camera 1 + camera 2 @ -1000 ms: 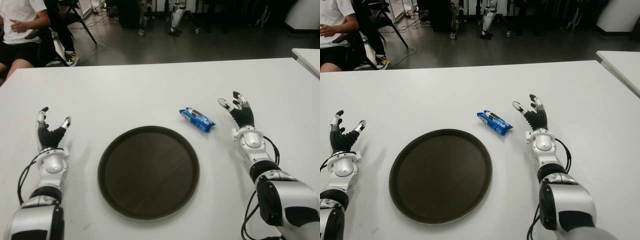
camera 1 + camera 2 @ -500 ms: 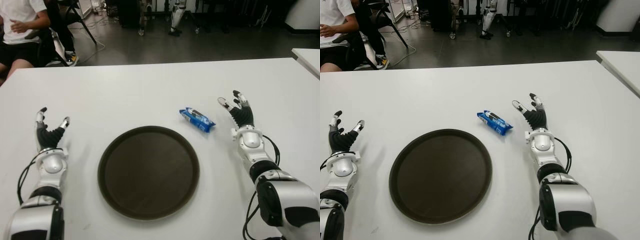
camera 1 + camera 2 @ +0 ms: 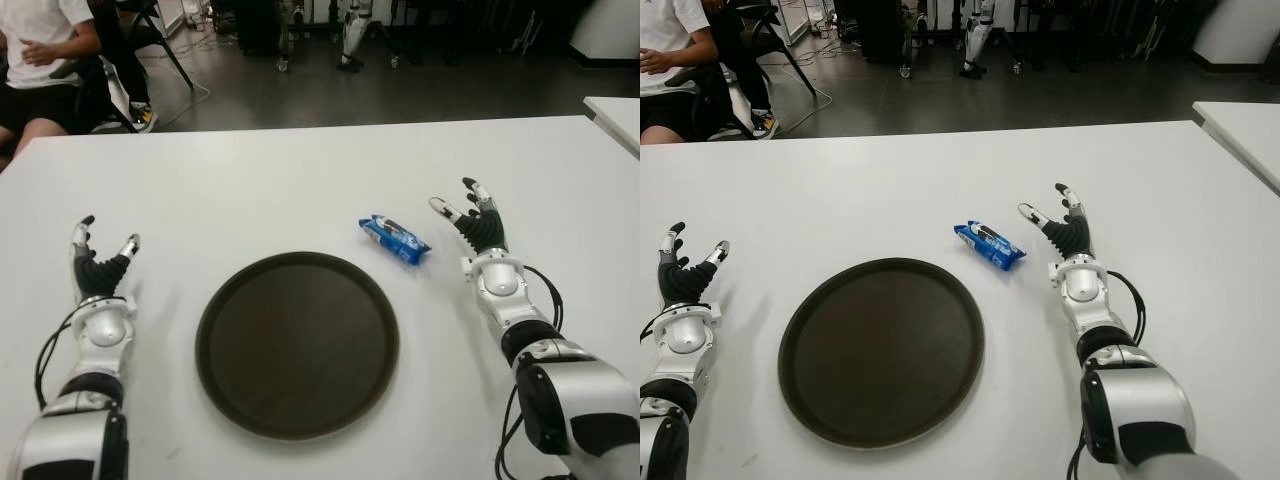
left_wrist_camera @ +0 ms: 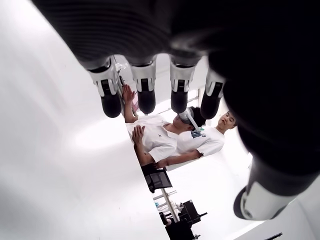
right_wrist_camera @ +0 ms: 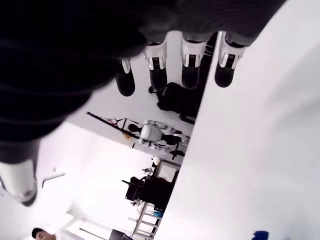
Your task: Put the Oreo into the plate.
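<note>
Oreo (image 3: pixel 394 239) lies near right hand's (image 3: pixel 478 222) spread fingers (image 3: pixel 444 208), untouched.

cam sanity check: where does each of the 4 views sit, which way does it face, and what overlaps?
Left eye view: head, facing forward and down at the white table; shows left hand, right hand, brown plate, blue Oreo pack.
Right eye view: same head camera, slightly offset; same scene.
Left wrist view: on the left wrist, along its own open fingers over the table; seated people beyond.
Right wrist view: on the right wrist, along its own open fingers; room beyond.
Shared: both eyes show everything on the table; both wrists show the tabletop.
</note>
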You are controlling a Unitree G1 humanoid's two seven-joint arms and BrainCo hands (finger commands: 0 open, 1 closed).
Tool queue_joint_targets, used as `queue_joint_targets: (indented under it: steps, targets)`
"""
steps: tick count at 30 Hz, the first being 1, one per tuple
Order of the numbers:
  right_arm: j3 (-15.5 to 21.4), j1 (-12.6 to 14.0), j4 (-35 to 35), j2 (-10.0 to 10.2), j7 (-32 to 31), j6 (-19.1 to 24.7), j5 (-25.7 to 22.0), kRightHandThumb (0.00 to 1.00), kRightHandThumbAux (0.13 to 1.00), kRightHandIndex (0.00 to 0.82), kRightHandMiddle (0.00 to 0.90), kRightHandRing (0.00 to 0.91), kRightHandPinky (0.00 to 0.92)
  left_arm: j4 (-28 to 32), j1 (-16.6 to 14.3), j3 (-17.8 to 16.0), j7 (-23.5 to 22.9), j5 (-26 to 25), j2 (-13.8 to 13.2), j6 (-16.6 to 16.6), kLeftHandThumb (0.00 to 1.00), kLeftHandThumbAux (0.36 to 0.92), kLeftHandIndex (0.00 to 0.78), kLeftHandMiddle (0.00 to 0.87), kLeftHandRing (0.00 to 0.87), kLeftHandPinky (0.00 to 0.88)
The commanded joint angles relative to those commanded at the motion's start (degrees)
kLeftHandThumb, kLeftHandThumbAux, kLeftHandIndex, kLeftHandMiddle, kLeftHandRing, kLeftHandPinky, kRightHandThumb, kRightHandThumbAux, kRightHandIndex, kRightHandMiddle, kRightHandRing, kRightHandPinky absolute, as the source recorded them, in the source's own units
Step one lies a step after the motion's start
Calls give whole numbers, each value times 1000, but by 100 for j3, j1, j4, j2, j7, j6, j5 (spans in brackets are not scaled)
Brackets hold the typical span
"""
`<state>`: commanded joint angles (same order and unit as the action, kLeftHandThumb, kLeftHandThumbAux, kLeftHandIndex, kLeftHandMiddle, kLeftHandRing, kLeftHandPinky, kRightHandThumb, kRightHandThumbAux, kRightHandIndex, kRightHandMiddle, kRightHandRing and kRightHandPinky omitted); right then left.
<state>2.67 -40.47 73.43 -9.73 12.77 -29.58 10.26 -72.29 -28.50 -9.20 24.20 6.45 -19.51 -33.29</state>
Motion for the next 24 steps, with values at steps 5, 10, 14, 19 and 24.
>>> queue_joint_targets:
  steps: [5, 10, 14, 19, 24]
  targets:
    - [-70, 2, -56, 32, 61, -117, 38, 25, 600, 53, 84, 52, 35, 1, -1, 2, -22, -4, 3, -24, 0, 683, 19, 22, 2, 3]
    - [-176, 15, -121, 37, 158, -219, 144, 5, 640, 45, 86, 55, 35, -7, -5, 8, -30, 1, -1, -16, 0, 675, 16, 14, 0, 2]
    - [-343, 28, -208, 11, 273, -299, 301, 1, 669, 26, 77, 53, 44, -13, -19, 9, -16, -2, 13, -27, 0, 690, 24, 25, 4, 8]
    - [-483, 25, -246, -17, 400, -335, 457, 0, 681, 12, 65, 45, 44, -8, -24, 31, 1, 16, 22, -35, 0, 710, 25, 26, 4, 11]
    - [-624, 11, -305, -9, 549, -330, 613, 0, 688, 10, 60, 45, 54, 7, -39, 89, 11, 58, 12, -27, 0, 713, 19, 22, 1, 8]
